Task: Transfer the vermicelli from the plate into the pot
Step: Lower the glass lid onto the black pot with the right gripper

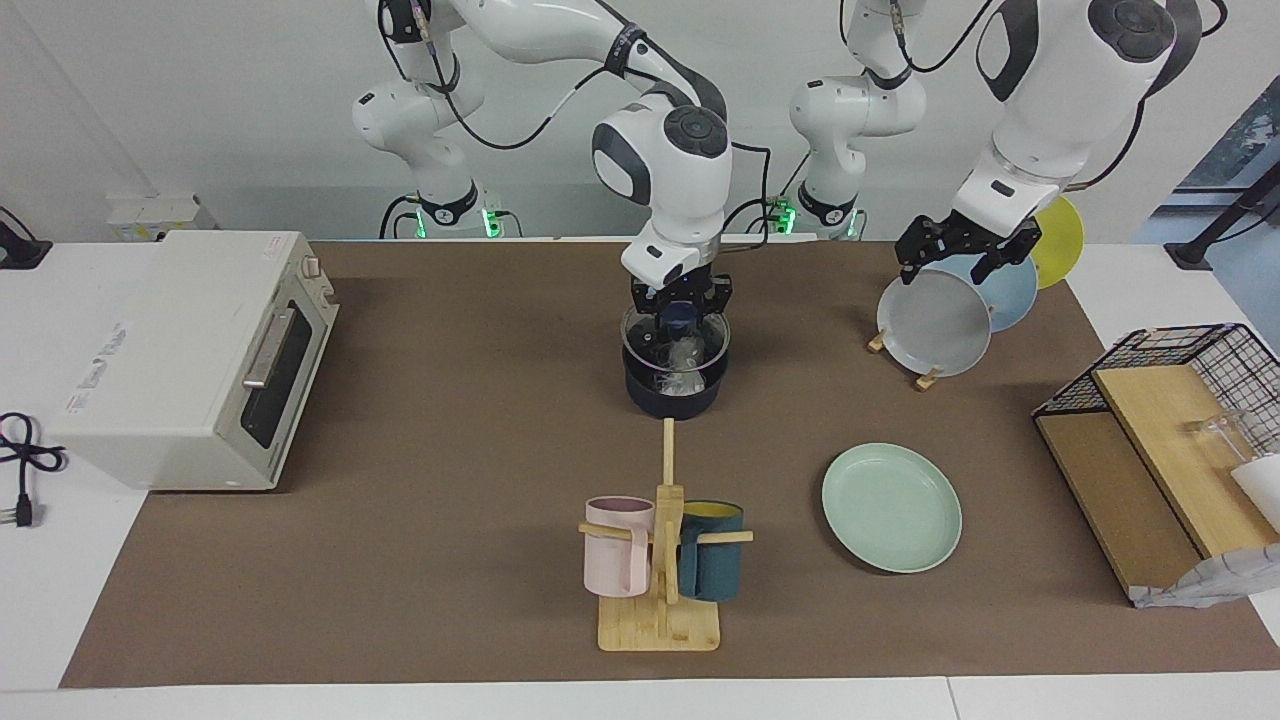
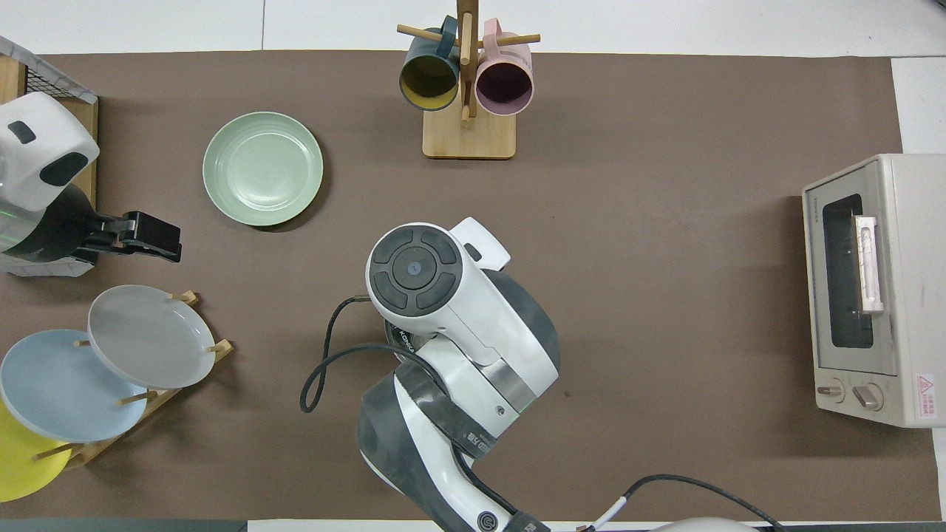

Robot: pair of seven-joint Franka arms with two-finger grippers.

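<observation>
1. A brown-matted counter (image 1: pixel 420 480) carries a toaster oven (image 1: pixel 190 355) and a mug rack (image 1: pixel 660 560).
2. The vermicelli (image 1: pixel 682 358) sits in the pot (image 1: pixel 672 395), nearer the robots than the bare plate (image 1: pixel 891 507).
3. The right gripper (image 1: pixel 680 318) holds a glass lid (image 1: pixel 645 352) on the pot, jaws clamped on its knob.
4. The left gripper (image 1: pixel 962 260) hangs over the plate rack (image 1: pixel 935 322), jaws apart.

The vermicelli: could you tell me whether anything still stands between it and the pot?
Nothing does: the vermicelli already lies inside the pot. The right gripper holds a glass lid on the pot's rim, and the plate is bare.
</observation>
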